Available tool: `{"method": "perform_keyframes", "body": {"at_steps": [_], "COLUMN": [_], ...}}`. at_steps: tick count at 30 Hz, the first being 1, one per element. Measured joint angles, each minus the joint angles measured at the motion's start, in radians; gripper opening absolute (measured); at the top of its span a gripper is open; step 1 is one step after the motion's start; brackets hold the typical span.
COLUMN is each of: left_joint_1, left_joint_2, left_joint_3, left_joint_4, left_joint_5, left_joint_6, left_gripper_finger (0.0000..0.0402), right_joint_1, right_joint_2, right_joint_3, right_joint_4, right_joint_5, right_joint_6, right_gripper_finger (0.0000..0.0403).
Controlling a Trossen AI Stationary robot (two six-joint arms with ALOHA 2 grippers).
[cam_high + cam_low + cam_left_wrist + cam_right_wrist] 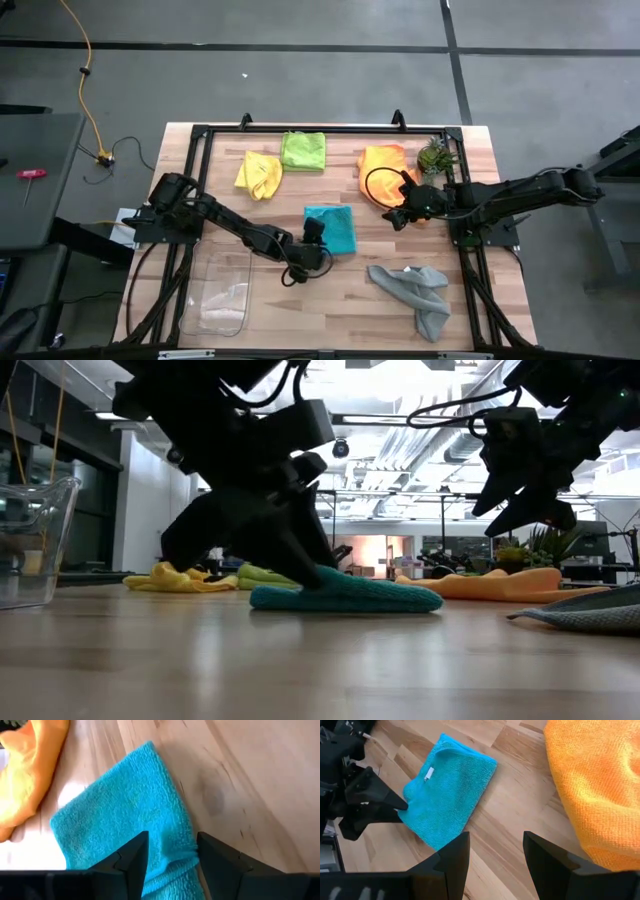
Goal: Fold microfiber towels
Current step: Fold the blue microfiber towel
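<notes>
A teal towel (336,230) lies folded flat on the wooden table near its middle. My left gripper (313,233) comes at it slanting down from the table's left. It is open, its fingers astride the towel's left edge (172,862). My right gripper (398,217) hangs open above the table, between the teal towel and the orange towel (385,165), with nothing between its fingers. A yellow towel (258,173) and a lime green towel (303,150) lie at the far left. A crumpled grey towel (415,290) lies at the near right. My left gripper has the teal towel's left edge (175,860) between its two open fingers, and the cloth puckers against one finger (212,857). The fingers slant down from the table's left and meet that end of the towel (305,582). The towel lies flat on the table.
A clear plastic tray (222,293) stands at the near left corner. A small spiky green plant (435,155) stands at the far right beside the orange towel. A black frame (300,130) runs along the table's edges. Bare wood shows at the near middle.
</notes>
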Motion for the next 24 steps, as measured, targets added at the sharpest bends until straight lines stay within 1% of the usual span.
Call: {"method": "perform_keyframes", "body": {"at_steps": [5, 8, 14, 19, 24], "left_joint_1": [0.024, 0.034, 0.053, 0.08, 0.106], "left_joint_2": [0.001, 0.001, -0.045, -0.112, -0.191], "left_joint_3": [0.0, 0.0, 0.0, 0.0, 0.002], "left_joint_4": [-0.013, -0.013, -0.054, -0.126, -0.24], "left_joint_5": [0.059, 0.066, 0.1, 0.083, 0.079], "left_joint_6": [-0.008, 0.001, 0.058, 0.111, 0.16], "left_gripper_finger": [0.0114, 0.0085, 0.001, 0.0008, 0.0004], "right_joint_1": [0.0, 0.0, 0.0, 0.0, 0.0], "right_joint_2": [0.0, 0.0, 0.0, 0.0, 0.0], "right_joint_3": [0.0, 0.0, 0.0, 0.0, 0.0], "right_joint_4": [-0.003, -0.002, -0.003, -0.007, -0.009], "right_joint_5": [0.0, 0.0, 0.001, 0.006, 0.034], "right_joint_6": [0.0, 0.0, -0.005, -0.01, -0.01], "right_gripper_finger": [0.0177, 0.0177, 0.0177, 0.0177, 0.0177]}}
